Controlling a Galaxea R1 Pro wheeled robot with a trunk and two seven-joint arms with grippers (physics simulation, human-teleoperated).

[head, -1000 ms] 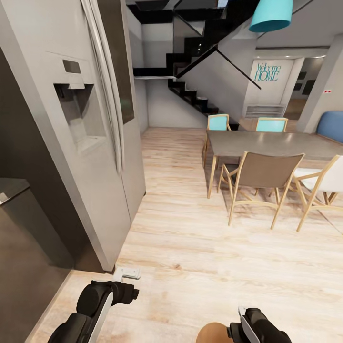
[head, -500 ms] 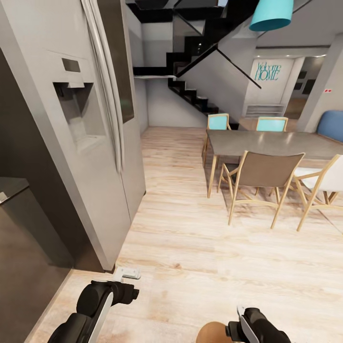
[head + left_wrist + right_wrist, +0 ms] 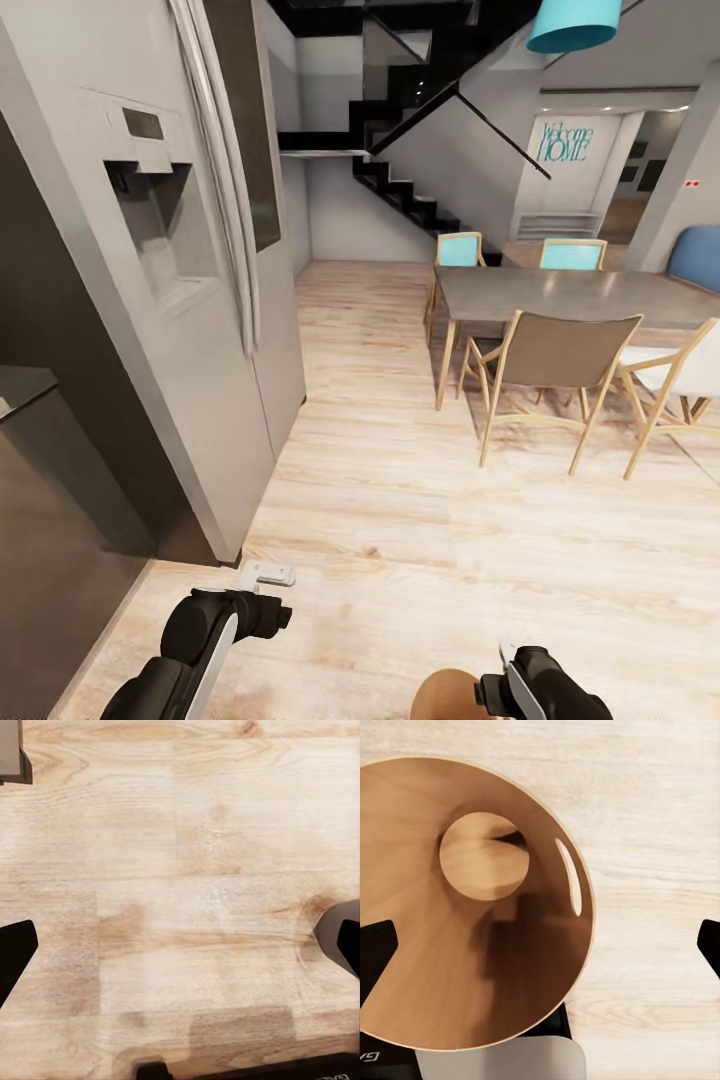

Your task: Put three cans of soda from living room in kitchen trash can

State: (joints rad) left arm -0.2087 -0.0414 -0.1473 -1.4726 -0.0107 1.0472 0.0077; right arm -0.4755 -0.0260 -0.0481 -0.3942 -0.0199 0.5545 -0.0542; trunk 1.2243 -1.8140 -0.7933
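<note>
Closest in, at the bottom of the head view, the left arm (image 3: 195, 650) and the right arm (image 3: 545, 690) hang low over the light wood floor (image 3: 420, 560), and beside the right arm sits the rounded copper-brown edge of the tash can (image 3: 450, 697). Seen from the right wrist, the tash can (image 3: 457, 945) lies right under the right tool (image 3: 540, 945), its wide mouth open to the camera, a round base at the bottom of the brown inside and an oval handle slot near the rim; the tool's dark fingertips (image 3: 375, 945) stand far apart at either edge, spread wide, one over the bin and the other over bare planks, and whether anything grips the bin I cannot tell. The left tool (image 3: 180, 945) is likewise spread wide with nothing between its tips, only floorboards below. At the end of the left arm a small white part of its gripper shows against the floor near the corner of a tall grey fridge (image 3: 190, 300) with a recessed dispenser, dark cabinets (image 3: 50, 520) next to it. Further on stands a grey dining desk (image 3: 570, 295) ringed by wooden chairs (image 3: 555, 375), two with teal backs. Beyond are a black staircase (image 3: 410, 200), a teal pendant lamp (image 3: 572, 22), and a "Welcome HOME" sign (image 3: 563, 143) on the far wall
</note>
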